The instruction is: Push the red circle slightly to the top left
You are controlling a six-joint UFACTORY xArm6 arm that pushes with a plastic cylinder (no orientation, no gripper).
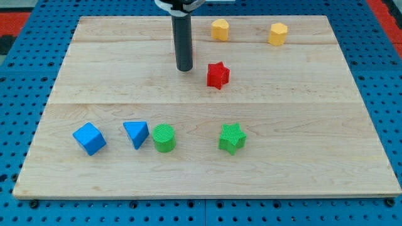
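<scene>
One red sliver at the rod's 3 o'clock is likely the red circle (pixel 193 48). The tip (pixel 184 69) sits near its 6 o'clock, ready to shove. The end effector is a bare rod and holds nothing.

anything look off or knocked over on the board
Nothing toppled or damaged. One oddity: no red circle clearly shows; a red sliver peeks from behind the rod near my tip, beside the red star.

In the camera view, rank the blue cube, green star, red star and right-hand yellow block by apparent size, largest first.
1. blue cube
2. green star
3. red star and right-hand yellow block: look alike, not ranked.
The lower blocks seem nearer the camera, so true sizes are unsure.
</scene>
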